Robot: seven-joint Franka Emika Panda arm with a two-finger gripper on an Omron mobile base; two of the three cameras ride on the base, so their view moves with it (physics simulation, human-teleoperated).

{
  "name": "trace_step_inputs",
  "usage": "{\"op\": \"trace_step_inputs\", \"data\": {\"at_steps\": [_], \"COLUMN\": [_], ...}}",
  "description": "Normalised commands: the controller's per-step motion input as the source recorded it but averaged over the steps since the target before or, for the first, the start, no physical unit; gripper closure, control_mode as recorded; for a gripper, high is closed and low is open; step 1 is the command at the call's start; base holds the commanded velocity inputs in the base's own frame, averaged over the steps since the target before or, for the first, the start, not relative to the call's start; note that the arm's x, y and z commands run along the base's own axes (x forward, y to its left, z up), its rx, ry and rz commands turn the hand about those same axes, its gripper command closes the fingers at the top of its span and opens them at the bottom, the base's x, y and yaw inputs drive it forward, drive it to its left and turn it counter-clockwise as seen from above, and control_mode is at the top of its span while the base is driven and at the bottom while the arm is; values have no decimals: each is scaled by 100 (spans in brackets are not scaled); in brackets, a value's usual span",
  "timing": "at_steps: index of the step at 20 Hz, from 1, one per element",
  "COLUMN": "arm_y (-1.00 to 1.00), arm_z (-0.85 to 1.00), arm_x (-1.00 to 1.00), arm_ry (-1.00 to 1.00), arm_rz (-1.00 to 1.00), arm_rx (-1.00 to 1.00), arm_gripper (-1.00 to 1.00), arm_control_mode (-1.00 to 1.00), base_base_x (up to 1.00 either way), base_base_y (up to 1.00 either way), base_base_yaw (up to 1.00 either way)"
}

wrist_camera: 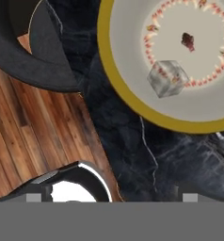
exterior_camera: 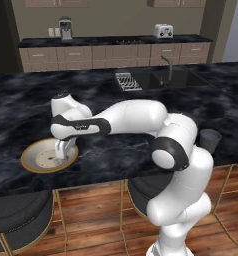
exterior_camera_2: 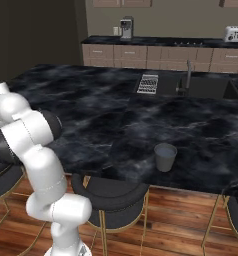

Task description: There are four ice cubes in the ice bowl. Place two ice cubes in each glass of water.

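Hovering over ice bowl [exterior_camera: 30, 161] near counter [exterior_camera: 116, 155] front edge, gripper [exterior_camera: 64, 148] fully open, holding nothing. One ice cube [wrist_camera: 167, 78] visible in hand view, lying inside bowl rim. Glass of water [exterior_camera_2: 165, 157] well apart. Cube likely light, rigid, slippery; pinch opposite flat faces, centred.

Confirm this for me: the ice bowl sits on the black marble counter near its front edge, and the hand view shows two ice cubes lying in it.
Not quite. The ice bowl does sit on the black marble counter near its front edge, but the hand view shows one ice cube in it, not two; part of the bowl lies outside that view.
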Motion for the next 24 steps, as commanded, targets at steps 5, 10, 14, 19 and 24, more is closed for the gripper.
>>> {"op": "trace_step_inputs", "data": {"at_steps": [5, 10, 14, 19, 24], "arm_y": [14, 3, 1, 8, 18], "arm_z": [-19, -21, -24, -13, -11], "arm_x": [6, 0, 4, 30, 47], "arm_ry": [0, 0, 0, -3, -4], "arm_rz": [0, 0, -1, -5, -5], "arm_rx": [-3, -1, -3, 0, 0], "arm_gripper": [-100, -100, -100, -100, -100], "arm_control_mode": [-100, -100, -100, -100, -100], "base_base_x": [0, 0, 0, 0, 0], "base_base_y": [0, 0, 0, 0, 0], "base_base_yaw": [0, 0, 0, 0, 0]}}
